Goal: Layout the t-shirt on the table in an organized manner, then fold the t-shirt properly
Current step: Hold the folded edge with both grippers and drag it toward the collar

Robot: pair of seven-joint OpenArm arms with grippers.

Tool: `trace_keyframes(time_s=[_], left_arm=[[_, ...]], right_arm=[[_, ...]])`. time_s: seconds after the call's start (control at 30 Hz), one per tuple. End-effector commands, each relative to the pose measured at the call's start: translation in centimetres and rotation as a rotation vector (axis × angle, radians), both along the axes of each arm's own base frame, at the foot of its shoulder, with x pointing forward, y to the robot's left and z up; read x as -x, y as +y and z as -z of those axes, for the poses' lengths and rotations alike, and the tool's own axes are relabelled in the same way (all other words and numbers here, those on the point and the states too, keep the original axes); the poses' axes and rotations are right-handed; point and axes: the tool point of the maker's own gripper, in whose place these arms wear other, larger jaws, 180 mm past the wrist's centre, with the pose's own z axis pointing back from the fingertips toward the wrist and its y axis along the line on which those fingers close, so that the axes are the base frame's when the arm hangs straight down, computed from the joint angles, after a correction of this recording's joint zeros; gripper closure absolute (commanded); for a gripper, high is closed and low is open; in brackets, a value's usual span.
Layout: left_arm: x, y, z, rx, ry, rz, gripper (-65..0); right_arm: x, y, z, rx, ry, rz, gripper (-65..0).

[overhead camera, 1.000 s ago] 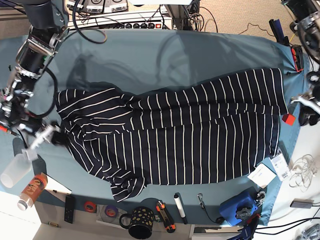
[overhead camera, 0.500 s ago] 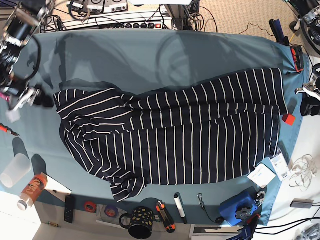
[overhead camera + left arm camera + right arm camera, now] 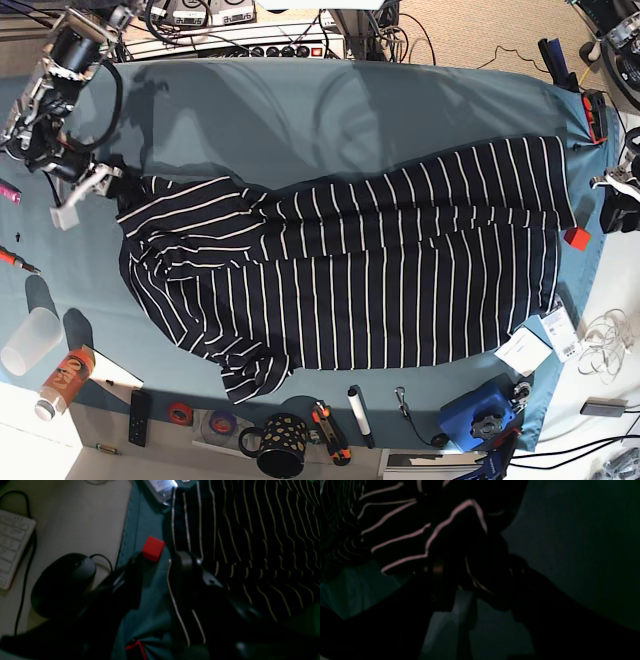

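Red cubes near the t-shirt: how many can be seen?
1. The red cube lies on the table, beside the t-shirt edge. Others may be hidden.

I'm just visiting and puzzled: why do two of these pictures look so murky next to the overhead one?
Base view: bright and sharp, the t-shirt lying on the table with soft arm shadows. Left wrist view: dim, the near tool blurred. Right wrist view: almost black, only stripes showing.
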Motion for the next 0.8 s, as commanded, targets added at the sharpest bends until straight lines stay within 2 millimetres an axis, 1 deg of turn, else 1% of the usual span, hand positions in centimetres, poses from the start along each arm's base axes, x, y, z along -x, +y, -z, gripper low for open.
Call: trace_keyframes(time_s=[0.0, 0.03, 0.13, 0.2, 0.27, 0.37, 0.53, 0.6, 0.7, 0.77], left_arm=[[-0.6, 0.2, -1.6, -0.017, -0.052, 0.009, -22.4], [-0.6, 0.2, -1.6, -0.017, -0.052, 0.009, -22.4], [-0.5, 0.2, -1.5, -0.017, -0.048, 0.009, -22.4], [-0.2, -0.3, -1.1, 0.011, -0.023, 0.023, -22.4], [0.6, -1.4, -0.2, 0.069, 0.016, 0.053, -22.4], [2.1, -3.2, 1.2, 0.128, 0.049, 0.107, -22.4], [4.1, -4.8, 2.7, 0.199, 0.077, 0.134, -22.4], [4.6, -5.6, 3.3, 0.217, 0.077, 0.147, -22.5], [4.9, -7.0, 4.0, 0.256, 0.065, 0.153, -26.0], [5.2, -7.9, 5.1, 0.261, 0.094, 0.153, -26.7]], right_arm=[[0.4, -0.9, 0.0, 0.043, 0.029, -0.003, -28.2], [0.4, -1.0, -0.1, 0.044, 0.031, -0.004, -22.3], [0.8, -0.9, 0.2, 0.045, 0.056, -0.016, -0.3], [0.9, -1.0, 0.2, 0.048, 0.061, -0.015, 0.0], [0.9, -1.5, 0.0, 0.053, 0.057, -0.007, 0.0], [0.6, -2.8, -0.9, 0.079, 0.032, 0.014, 0.0], [0.3, -5.0, -2.4, 0.133, 0.009, 0.026, 0.0], [0.3, -5.3, -2.6, 0.142, 0.011, 0.026, 0.0], [0.4, -5.2, -2.5, 0.142, 0.017, 0.022, 0.0], [0.4, -5.3, -2.5, 0.142, 0.017, 0.023, 0.0]])
